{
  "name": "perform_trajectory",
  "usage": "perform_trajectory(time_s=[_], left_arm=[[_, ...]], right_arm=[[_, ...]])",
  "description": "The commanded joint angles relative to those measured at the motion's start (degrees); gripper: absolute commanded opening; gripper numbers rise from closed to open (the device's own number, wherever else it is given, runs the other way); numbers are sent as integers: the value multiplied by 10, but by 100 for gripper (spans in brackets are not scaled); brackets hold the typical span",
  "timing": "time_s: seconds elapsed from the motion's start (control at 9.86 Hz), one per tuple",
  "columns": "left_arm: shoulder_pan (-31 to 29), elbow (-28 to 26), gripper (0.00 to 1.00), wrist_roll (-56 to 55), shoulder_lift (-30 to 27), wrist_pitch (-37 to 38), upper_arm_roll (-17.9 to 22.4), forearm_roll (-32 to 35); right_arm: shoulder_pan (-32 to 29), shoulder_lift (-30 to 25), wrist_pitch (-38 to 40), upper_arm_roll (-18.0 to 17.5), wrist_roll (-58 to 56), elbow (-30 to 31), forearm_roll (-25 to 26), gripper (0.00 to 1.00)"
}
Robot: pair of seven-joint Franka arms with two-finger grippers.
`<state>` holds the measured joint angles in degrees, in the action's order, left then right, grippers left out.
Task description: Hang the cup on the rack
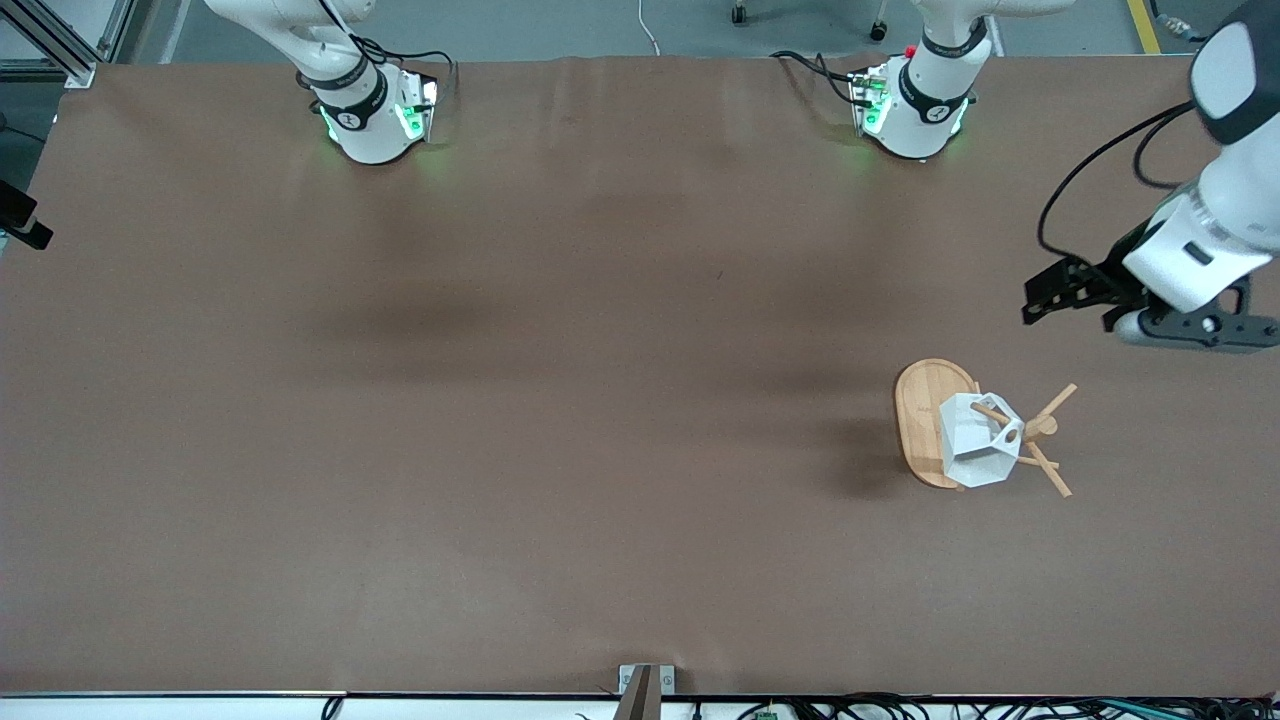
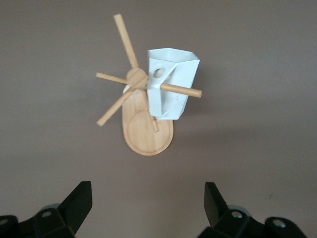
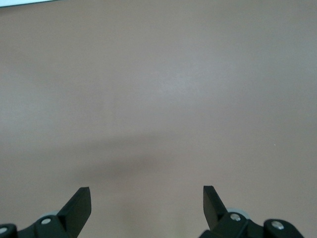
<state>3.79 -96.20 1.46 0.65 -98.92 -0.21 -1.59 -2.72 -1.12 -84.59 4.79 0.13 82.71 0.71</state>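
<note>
The counter [image 1: 560, 420] is a broad surface under a plain brown covering, with faint creases near the robots' edge and soft shadows across its middle. Two white arm bases stand on it along that edge: the right arm's base [image 1: 372, 115] at about 11 o'clock from the counter's centre, the left arm's base [image 1: 915, 110] at about 1 o'clock. The rack [image 1: 935, 425] rests directly on the counter by its oval bamboo base, at roughly 4 o'clock from the centre, toward the left arm's end and nearer the front camera than both bases. A dark shadow lies on the covering at the rack's 8 o'clock.
</note>
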Motion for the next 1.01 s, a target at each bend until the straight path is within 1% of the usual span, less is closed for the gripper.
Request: perform_trajectory(time_s=[0.0,0.2,0.3,0.41,0.61,0.91], left_arm=[[-48,49,100,2,5,64,-39,14],[-56,46,100,-10,-22,71,-51,-18],[-73,45,100,-26,-33,87,-94,-4],[-90,37,100,-30,-45,106,-111,-1],[-93,-3,100,-34,-78,108,-114,-2],[-109,0,100,-30,-84,109,-110,-3]], right_arm=[[1,-3,-1,0,11,4,-17,100],[3,-3,0,0,5,3,-12,100],[3,-3,0,0,4,3,-11,100],[3,-3,1,0,4,3,-11,100],[2,-3,0,0,4,3,-10,100],[3,-3,1,0,5,3,-10,100]])
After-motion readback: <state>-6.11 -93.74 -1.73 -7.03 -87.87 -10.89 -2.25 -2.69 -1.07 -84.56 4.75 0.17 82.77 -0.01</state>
